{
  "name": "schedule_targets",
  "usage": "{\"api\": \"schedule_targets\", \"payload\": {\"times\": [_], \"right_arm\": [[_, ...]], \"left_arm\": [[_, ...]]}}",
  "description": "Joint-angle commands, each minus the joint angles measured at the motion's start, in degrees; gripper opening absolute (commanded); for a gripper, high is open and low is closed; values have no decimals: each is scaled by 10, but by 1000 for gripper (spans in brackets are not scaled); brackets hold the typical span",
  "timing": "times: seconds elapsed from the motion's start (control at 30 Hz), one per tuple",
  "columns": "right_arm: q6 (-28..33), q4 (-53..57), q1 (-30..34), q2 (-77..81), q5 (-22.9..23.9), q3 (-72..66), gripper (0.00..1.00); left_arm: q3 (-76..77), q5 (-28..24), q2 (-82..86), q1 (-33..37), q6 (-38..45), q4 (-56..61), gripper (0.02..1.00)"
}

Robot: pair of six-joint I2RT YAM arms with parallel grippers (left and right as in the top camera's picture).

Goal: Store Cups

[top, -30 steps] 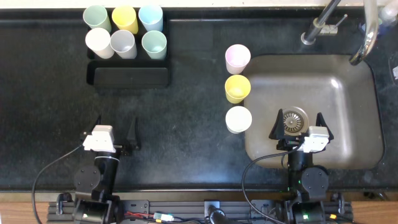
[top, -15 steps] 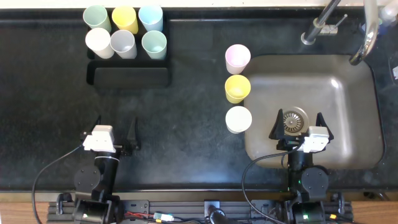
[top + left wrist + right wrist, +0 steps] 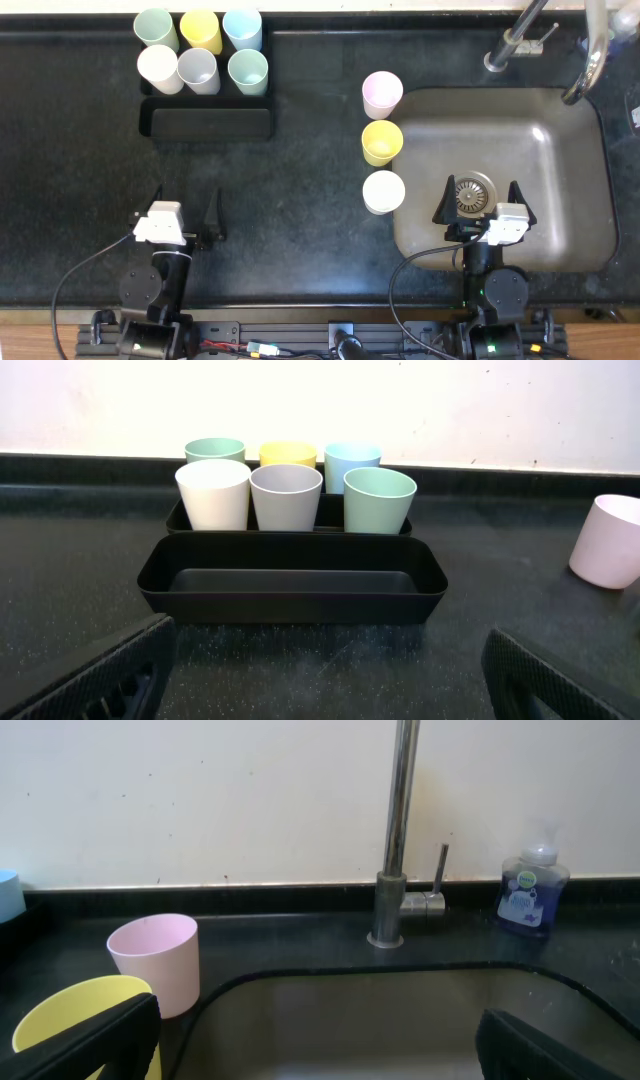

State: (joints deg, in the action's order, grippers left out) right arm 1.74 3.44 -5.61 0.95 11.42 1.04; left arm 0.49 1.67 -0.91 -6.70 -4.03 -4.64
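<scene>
I have the left gripper (image 3: pixel 187 210) and right gripper (image 3: pixel 482 202) spread wide and empty near their bases. The pink cup (image 3: pixel 381 93), yellow cup (image 3: pixel 381 142) and white cup (image 3: pixel 383 191) stand in a row along the sink's (image 3: pixel 540 150) left rim. I reckon a glancing finger could tip one into the basin.

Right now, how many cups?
9. Six in the rear black tray: back row pale-green cup, yellow cup, blue cup; front row white cup, grey cup, green cup. Three beside the sink: pink cup, second yellow cup, second white cup.
</scene>
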Motion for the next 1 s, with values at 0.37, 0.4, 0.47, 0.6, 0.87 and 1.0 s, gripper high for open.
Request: {"api": "schedule_targets", "payload": {"times": [0.37, 0.4, 0.47, 0.6, 0.87, 1.0], "right_arm": [[2, -2, 4, -7, 4, -8, 998], [2, -2, 4, -7, 4, -8, 996], [2, -2, 4, -7, 4, -8, 998], [2, -2, 4, -7, 4, -8, 998], [2, -2, 4, -7, 4, -8, 998], [2, -2, 4, -7, 4, -8, 996]], "left_arm": [[0, -5, 7, 4, 10, -2, 1000], [0, -5, 7, 4, 10, -2, 1000], [0, -5, 7, 4, 10, -2, 1000], [0, -5, 7, 4, 10, -2, 1000], [6, -5, 7, 8, 0, -6, 1000], [62, -8, -21, 22, -5, -19, 1000]]}}
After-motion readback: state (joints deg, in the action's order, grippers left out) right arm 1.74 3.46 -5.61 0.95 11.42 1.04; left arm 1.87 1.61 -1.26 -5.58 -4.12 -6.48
